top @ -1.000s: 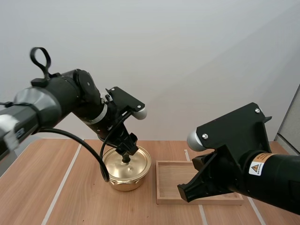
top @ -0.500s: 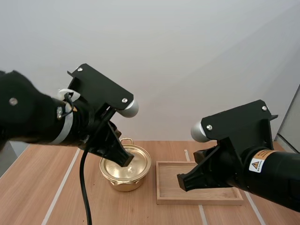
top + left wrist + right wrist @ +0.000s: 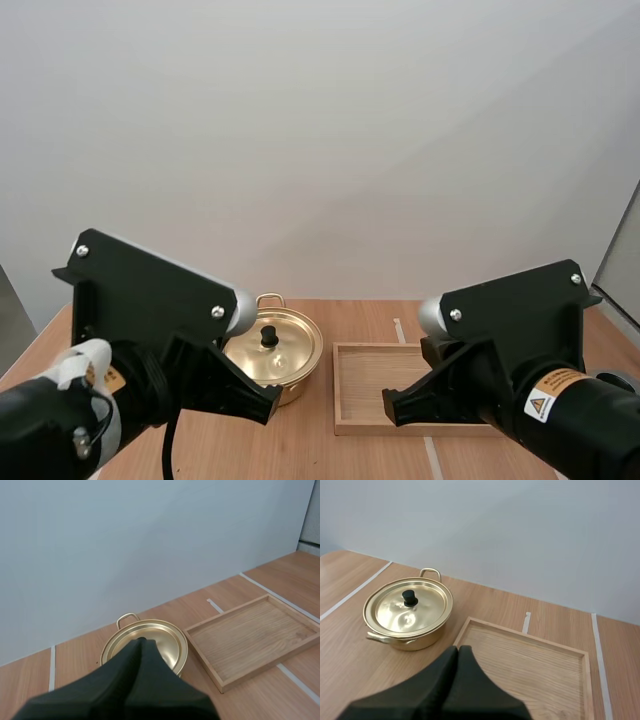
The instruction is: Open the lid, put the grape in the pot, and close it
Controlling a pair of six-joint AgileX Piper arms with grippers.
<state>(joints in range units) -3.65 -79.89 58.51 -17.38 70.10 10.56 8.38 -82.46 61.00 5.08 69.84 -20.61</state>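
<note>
Well, starting at our left: our left pincer (image 3: 140,642) hangs above the table (image 3: 330,450) on the near side of the pot (image 3: 300,378). Its two fingers are pressed together into one dark wedge with nothing between them. Just ahead of its tip the lid (image 3: 262,352) sits flat and square on the pot, and the black knob (image 3: 268,337) stands upright at its middle, touched by neither arm. Whether the grape lies under that lid is hidden from us, so we cannot judge from this alone whether the job is done or not yet begun.

To the right of the pot, and just beside it without touching as far as we can tell, lies the wooden tray (image 3: 372,378), directly ahead of our right pincer (image 3: 458,650). That one is likewise closed to a single wedge, gripping nothing, with the pot off to its left. We take it that both pincers are closed because there is nothing to carry. Both are also held on the near side, so that the knob is open to a reach from above.
</note>
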